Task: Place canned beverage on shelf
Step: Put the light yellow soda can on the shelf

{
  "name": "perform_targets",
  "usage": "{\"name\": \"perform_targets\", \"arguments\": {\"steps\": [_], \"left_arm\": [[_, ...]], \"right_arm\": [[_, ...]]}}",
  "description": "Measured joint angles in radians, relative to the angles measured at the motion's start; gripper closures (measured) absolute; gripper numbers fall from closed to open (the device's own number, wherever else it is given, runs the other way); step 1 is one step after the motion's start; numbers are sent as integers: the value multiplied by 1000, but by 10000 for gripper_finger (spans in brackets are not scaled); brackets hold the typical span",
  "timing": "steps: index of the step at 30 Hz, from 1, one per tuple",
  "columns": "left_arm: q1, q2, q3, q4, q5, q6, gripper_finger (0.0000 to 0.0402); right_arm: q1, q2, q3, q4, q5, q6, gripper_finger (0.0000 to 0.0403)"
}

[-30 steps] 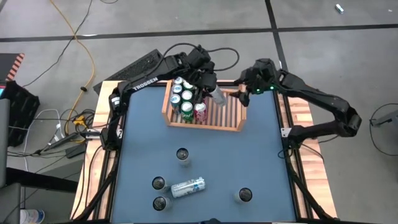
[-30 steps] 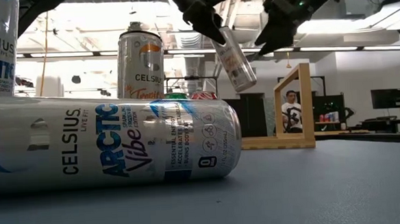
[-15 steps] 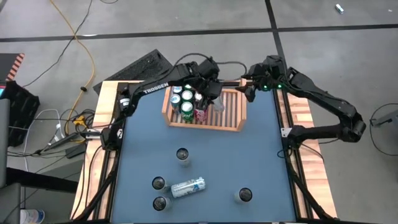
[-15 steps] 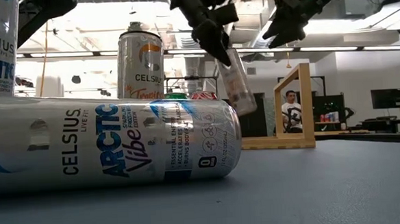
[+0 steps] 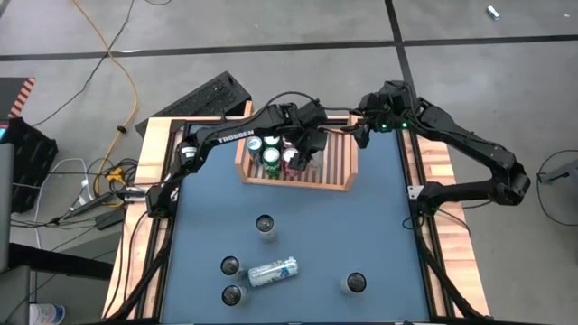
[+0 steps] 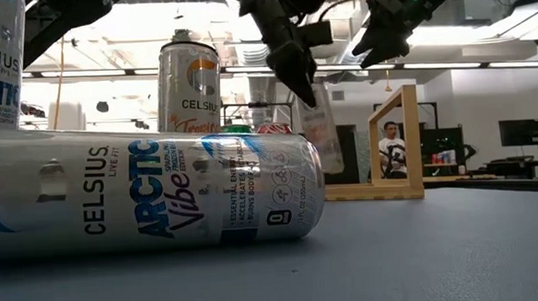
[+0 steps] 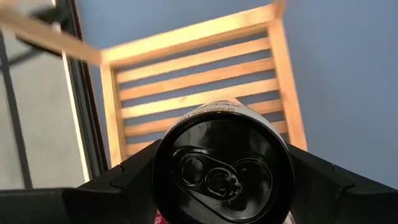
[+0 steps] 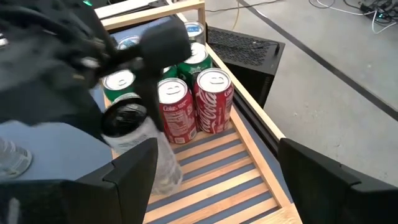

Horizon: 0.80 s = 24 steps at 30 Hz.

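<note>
- The step in hand is the placing: the left gripper (image 5: 310,144) clamps a silver can (image 8: 140,146) just above the shelf (image 5: 336,168), upper middle of the high view, beside the red cans (image 8: 198,104).
- Compared with one second ago, the can hangs lower and more upright.
- Next, I think, it must be lowered onto the slats and released.
- The right gripper (image 5: 361,132) waits with jaws apart, at the shelf's right end.

A grey concrete floor (image 5: 506,81) with dark seams surrounded the table. At ten o'clock a yellow cable (image 5: 122,86) trailed across it, and a black box with a perforated top lay at eleven. Beyond the table, a person (image 6: 392,150) sat under bright ceiling lights (image 6: 115,34) near monitors (image 6: 520,133).
</note>
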Motion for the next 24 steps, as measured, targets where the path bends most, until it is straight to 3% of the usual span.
{"name": "perform_targets", "arguments": {"steps": [24], "left_arm": [[-39, 32, 0, -38, -59, -173, 148]], "right_arm": [[14, 0, 0, -1, -3, 2, 82]]}}
